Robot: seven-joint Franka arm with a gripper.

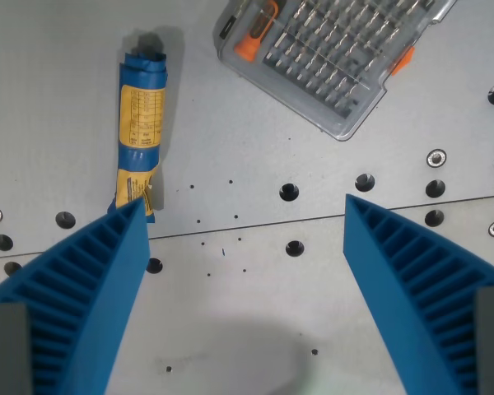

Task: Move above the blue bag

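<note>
The blue bag (140,132) is a rolled blue packet with a yellow label, lying lengthwise on the grey metal table at the wrist view's upper left. My gripper (245,202) is open and empty, with its two blue ribbed fingers (90,296) spread wide at the bottom of the view. The left fingertip sits just over the bag's near end. The bag lies mostly to the left of and beyond the gap between the fingers.
A clear plastic screwdriver bit case (329,53) with orange parts lies at the top centre-right. The table (255,329) has bolt holes and a seam running across the middle.
</note>
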